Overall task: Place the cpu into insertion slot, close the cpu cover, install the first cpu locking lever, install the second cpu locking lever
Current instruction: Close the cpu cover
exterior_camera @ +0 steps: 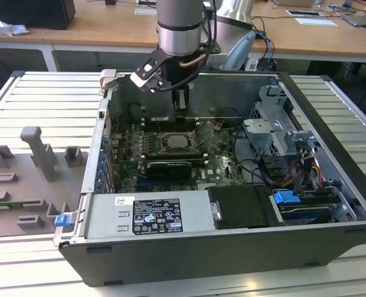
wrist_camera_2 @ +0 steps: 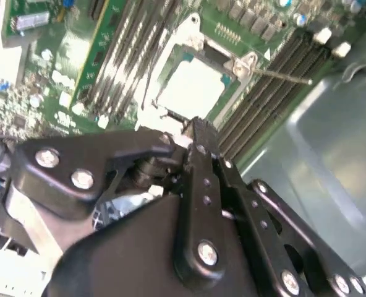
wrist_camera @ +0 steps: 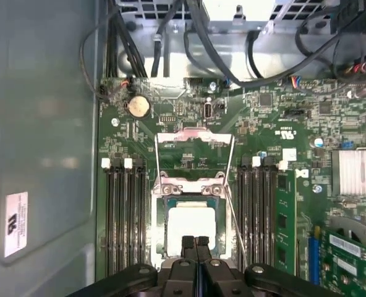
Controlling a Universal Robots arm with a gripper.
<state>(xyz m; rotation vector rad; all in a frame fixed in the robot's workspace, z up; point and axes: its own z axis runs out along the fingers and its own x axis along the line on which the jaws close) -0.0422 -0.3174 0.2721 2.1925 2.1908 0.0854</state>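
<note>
The cpu point(wrist_camera: 190, 228) lies flat in the insertion slot point(wrist_camera: 161, 213), its pale top showing; the second wrist view has the cpu point(wrist_camera_2: 193, 86) in the slot point(wrist_camera_2: 189, 43) too. The cpu cover point(wrist_camera: 194, 133) stands swung open off the socket, with green board visible through its cut-out. A thin wire locking lever point(wrist_camera: 234, 218) runs raised along one side of the socket. My gripper point(wrist_camera: 195, 244) hovers just over the socket's edge, shut and holding nothing. In the exterior view the gripper point(exterior_camera: 180, 113) hangs above the slot point(exterior_camera: 178, 143) inside the open computer case.
Memory slots point(wrist_camera: 121, 216) flank the socket on both sides. A black graphics card point(exterior_camera: 169, 167) lies in front of it and the power supply point(exterior_camera: 149, 216) nearer still. Cables and a drive cage point(exterior_camera: 276, 133) fill the exterior view's right. Grey fixtures point(exterior_camera: 38, 158) sit outside the case.
</note>
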